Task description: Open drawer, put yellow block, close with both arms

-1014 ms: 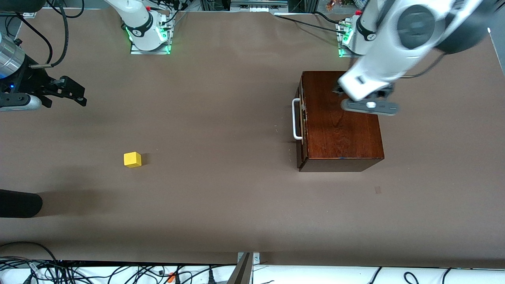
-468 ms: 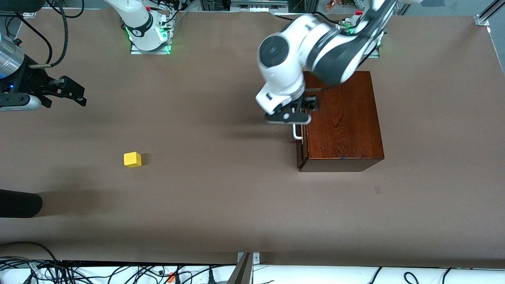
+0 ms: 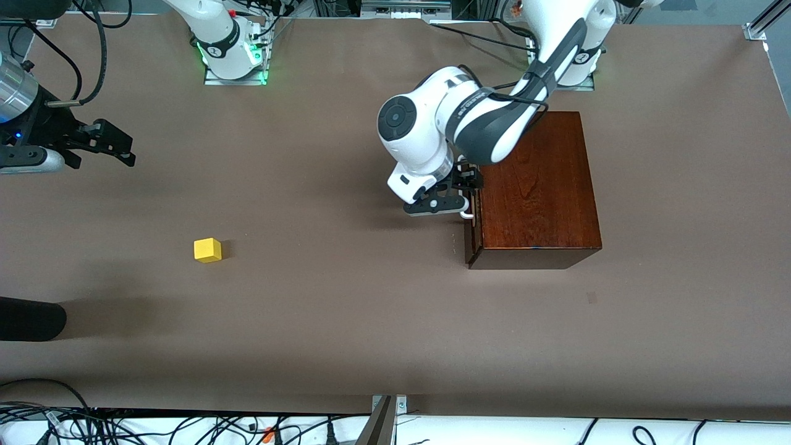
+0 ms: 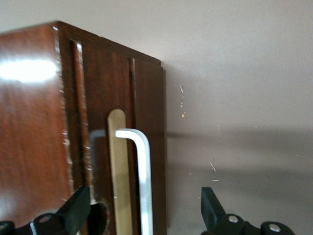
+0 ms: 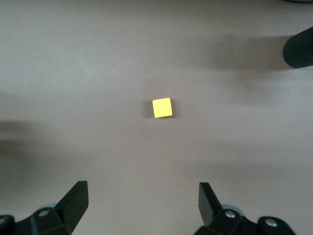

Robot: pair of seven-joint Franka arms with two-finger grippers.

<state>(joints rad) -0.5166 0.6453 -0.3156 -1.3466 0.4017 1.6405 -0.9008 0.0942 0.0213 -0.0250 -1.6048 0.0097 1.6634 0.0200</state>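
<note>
- Swung off the top of the box and down in front of the drawer (image 3: 473, 204) over the last second: left tool (image 3: 468, 193), now level with the white handle (image 3: 468, 215)
- Spread wide, grasping nothing; in the left wrist view, fingers (image 4: 73, 213) set either side of the handle (image 4: 142, 181), one near the drawer face, one out over bare worktop (image 4: 244, 98)
- Handle bar running lengthwise along the drawer front, so straddled across its thin width; looks ready for a clench and then a pull away from the box toward the right arm's end of the worktop
- Drawer shut for now, flush in the dark reddish-brown box (image 3: 534, 185), which sits at the left arm's end of the worktop (image 3: 346, 321)
- Yellow block (image 3: 207, 250) alone on the worktop at the right arm's end, well apart from the box and a little nearer the front camera than the handle
- Right tool (image 3: 105, 145) waiting, unmoved over that second, spread and grasping nothing, up over the right arm's end of the worktop; block (image 5: 162, 107) visible below it in the right wrist view, so clearly the nearer arm for the pickup
- Nothing lying between box and block; a dark rounded object (image 3: 31, 318) at the edge of the front view, nearer the camera than the block, clear of both paths
</note>
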